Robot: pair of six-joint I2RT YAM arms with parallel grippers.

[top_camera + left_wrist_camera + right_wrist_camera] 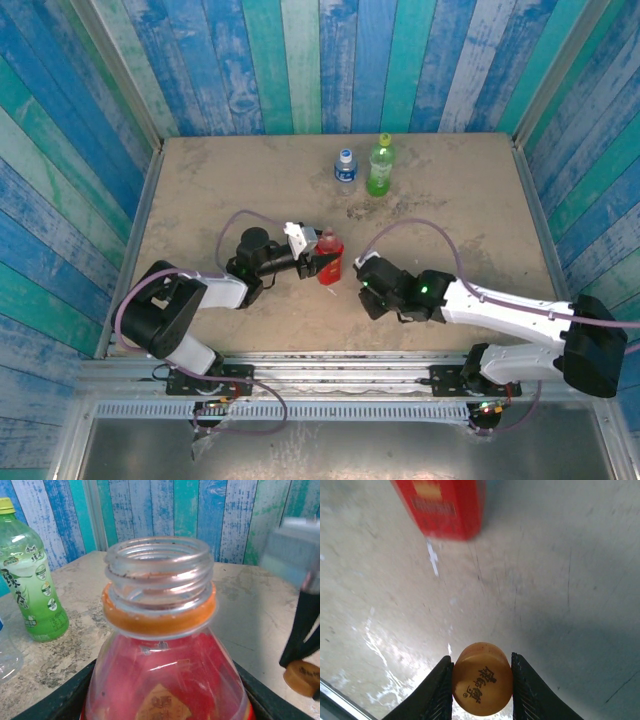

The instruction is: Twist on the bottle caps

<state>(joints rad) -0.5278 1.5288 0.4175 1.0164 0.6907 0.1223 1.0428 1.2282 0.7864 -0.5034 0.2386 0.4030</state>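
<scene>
Orange cap [482, 686] is sitting closest in the right wrist view, its printed top facing the lens. The right gripper [482, 689] is pinching it, one dark finger pressing each side, jaws drawn in to the cap's width. The cap is clear of the table [560, 580] beneath it. Red bottle [445, 507] is showing its labelled lower body at the upper edge, well apart from the cap. Left wrist view: the red bottle is standing upright, right against the lens, its neck open with threads bare and an orange ring [159, 622] sitting below them. Left gripper's fingers [55, 702] are showing as dark edges at both sides of the bottle's body, closed in on it. Green bottle [27, 575] is standing upright at far left, wearing its light green cap [6, 505]. Below it, at the frame edge, a sliver of the clear bottle [4, 655] is showing. At right, the orange cap is hanging low between the right gripper's fingers, well above the tabletop, off to the side of the red bottle and below its neck. Top external view: the left gripper [318, 262] is holding the red bottle upright near table centre. The right gripper is pointing mostly down to the right of it, tips just beside the bottle. The green bottle and the clear bottle, the latter wearing its blue cap [345, 154], are standing side by side toward the far edge, well apart from both grippers.
</scene>
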